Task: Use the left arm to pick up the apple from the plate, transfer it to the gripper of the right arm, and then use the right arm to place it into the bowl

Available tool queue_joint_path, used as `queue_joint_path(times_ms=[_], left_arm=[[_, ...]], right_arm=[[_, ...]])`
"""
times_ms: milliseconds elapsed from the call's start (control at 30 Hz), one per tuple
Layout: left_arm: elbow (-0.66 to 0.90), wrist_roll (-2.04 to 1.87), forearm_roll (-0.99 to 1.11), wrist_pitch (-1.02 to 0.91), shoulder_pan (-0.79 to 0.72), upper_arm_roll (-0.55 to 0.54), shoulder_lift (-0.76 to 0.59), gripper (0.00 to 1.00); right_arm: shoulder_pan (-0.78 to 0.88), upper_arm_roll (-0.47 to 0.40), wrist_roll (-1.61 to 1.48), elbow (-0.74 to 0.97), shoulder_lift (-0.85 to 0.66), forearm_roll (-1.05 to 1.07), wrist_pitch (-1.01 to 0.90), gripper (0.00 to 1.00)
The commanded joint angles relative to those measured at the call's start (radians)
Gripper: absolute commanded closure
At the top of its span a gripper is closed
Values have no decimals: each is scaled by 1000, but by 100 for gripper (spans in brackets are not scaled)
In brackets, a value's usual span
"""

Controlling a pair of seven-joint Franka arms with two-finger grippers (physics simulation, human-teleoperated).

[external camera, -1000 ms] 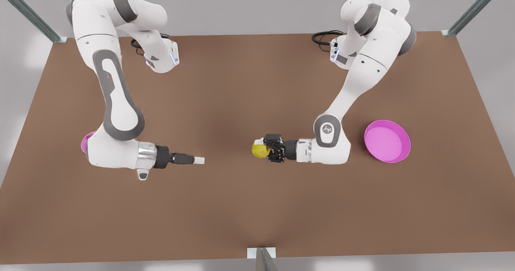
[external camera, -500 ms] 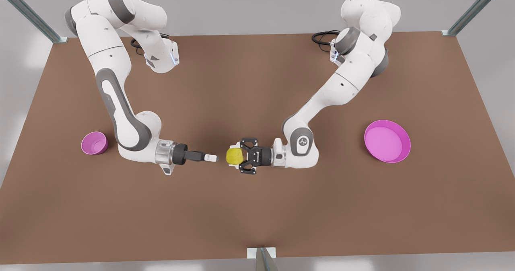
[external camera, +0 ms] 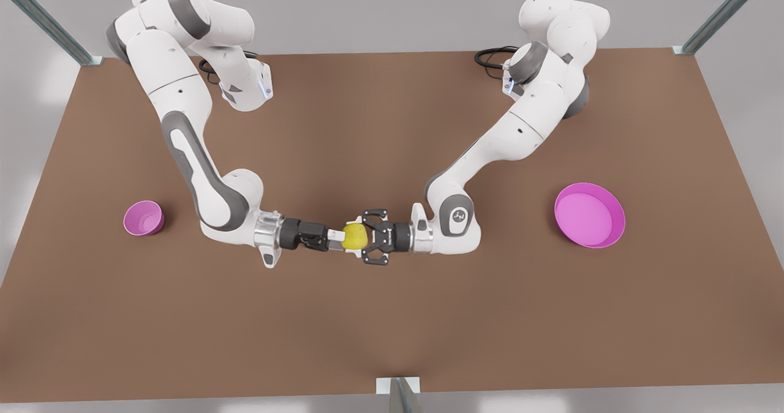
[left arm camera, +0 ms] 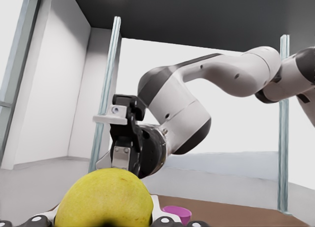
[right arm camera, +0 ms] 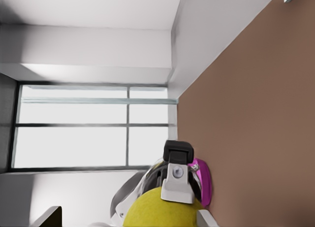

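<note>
The yellow-green apple (external camera: 355, 236) hangs above the middle of the table, and my left gripper (external camera: 362, 238), the black spidery claw reaching in from the front view's right, is shut on it. My right gripper (external camera: 335, 239) comes from the front view's left and stands open, its pale fingertips (right arm camera: 206, 218) on either side of the apple (right arm camera: 162, 213) with a gap on one side. In the left wrist view the apple (left arm camera: 103, 200) sits right in front of the right gripper (left arm camera: 121, 159). The plate (external camera: 617, 229) lies at the front view's right. The bowl (external camera: 132, 225) stands at its left.
Both arms stretch low over the brown table (external camera: 392, 327) and meet near its middle. Metal frame posts (external camera: 723, 11) stand at the far corners, and a short post (external camera: 398, 394) sits at the near edge.
The two grippers have closed the gap between them. The right gripper moved toward the front view's right until its fingers came around the apple, and the left gripper edged toward it with the apple.
</note>
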Motion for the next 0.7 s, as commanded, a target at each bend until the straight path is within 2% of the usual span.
queue_joint_path(times_ms=[0,367,633,667], left_arm=[[1,326,10,-5,0,-4,-2,52],[5,325,10,-5,-2,-4,3,52],[5,326,10,-5,-2,-1,3,52],[5,326,10,-5,-2,-1,3,52]], right_arm=[[1,1,-246,1,-1,9,21,0],[11,7,-297,-20,16,6,35,0],[89,5,-309,27,38,7,136,0],[89,5,-309,27,38,7,139,4]])
